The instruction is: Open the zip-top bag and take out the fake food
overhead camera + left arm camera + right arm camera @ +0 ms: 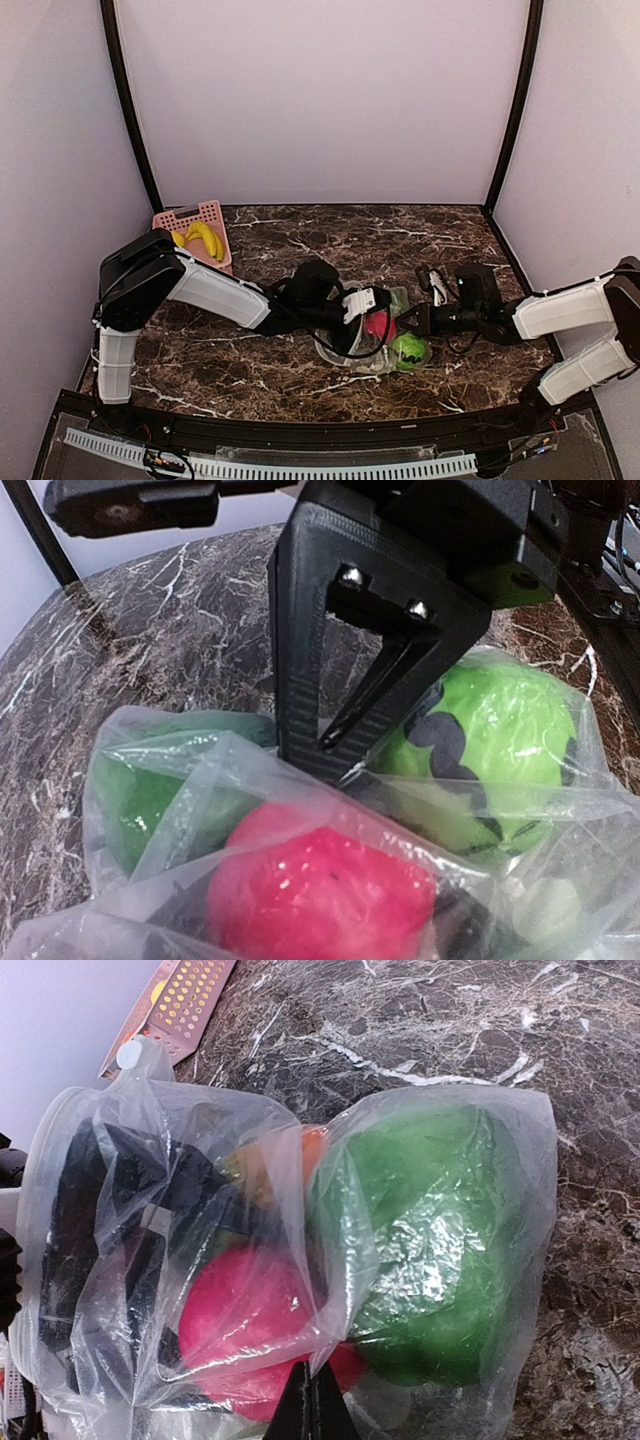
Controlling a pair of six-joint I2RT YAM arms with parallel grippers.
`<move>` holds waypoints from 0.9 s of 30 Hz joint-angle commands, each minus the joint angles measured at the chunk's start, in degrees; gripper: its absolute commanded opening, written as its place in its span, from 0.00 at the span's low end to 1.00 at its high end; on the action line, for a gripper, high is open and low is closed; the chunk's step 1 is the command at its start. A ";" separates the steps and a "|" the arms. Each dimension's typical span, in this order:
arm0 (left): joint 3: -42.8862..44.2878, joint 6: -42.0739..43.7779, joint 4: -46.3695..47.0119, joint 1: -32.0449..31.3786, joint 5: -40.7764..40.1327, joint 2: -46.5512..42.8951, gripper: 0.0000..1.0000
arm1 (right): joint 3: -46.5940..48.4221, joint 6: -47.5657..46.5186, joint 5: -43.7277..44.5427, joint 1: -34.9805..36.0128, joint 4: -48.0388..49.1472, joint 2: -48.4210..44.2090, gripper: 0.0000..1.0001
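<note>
Near the middle of the desk's (270, 375) near edge, the right fingers (300, 1415) are clamping the clear dotted soft-plastic zip-top bag (130, 1110), so the left fingers (300, 680), which are spread open, should be centring on the glossy pink-red plastic ball (320, 890) before closing.

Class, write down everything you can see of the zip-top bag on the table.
The zip-top bag is clear, crinkled soft plastic, lying slumped on the marble table between both arms. Through it show a pink-red ball, a bright green ball with dark markings, a green piece and an orange piece. The right claw pinches its film; the left claw reaches among its folds. Its zip strip cannot be made out.
</note>
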 commanded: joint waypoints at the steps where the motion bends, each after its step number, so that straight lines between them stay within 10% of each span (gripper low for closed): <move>1: 3.15 1.41 -5.29 -0.23 2.29 2.23 0.79 | -0.47 -0.36 -1.05 -0.03 1.92 1.32 0.00; 27: -7.75 3.01 -4.06 -0.34 -1.42 -11.50 0.43 | -2.93 0.48 6.43 -2.27 -2.58 -6.10 0.00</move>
